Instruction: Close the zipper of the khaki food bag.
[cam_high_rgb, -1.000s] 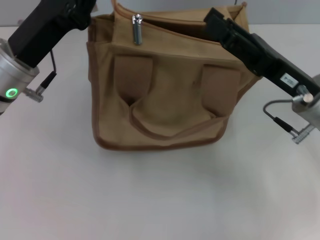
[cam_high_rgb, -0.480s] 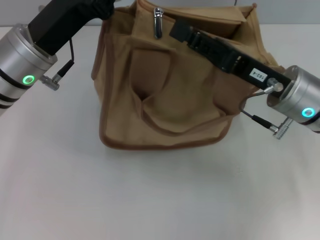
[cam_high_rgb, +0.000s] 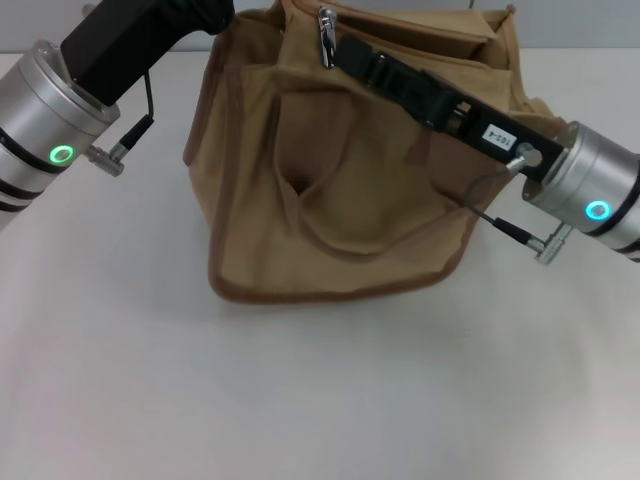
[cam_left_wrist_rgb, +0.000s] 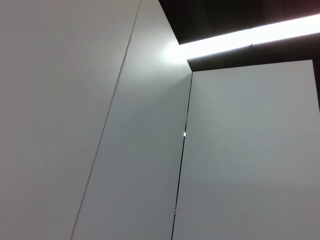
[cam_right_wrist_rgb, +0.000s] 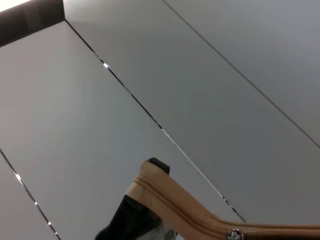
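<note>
Zipper (cam_high_rgb: 326, 35) closure was the task, and in the head view the silver pull tab was seen hanging at the top near edge of the bag (cam_high_rgb: 330, 200), toward its left end, with the mouth lying open along the top toward the right. The right gripper (cam_high_rgb: 350, 52) was stretched across the bag's front, its tip just beside the tab on the tab's right; whether the tab was pinched could not be told. The left gripper (cam_high_rgb: 205, 12) was placed at the bag's top left corner, its fingers hidden. The zipper line ran left to right, so a pull toward the right was judged to be called for. In the left wrist view only wall panels were shown. In the right wrist view a tan zipper tape (cam_right_wrist_rgb: 170, 200) was seen running away from the camera, a black gripper finger being visible beside it.
</note>
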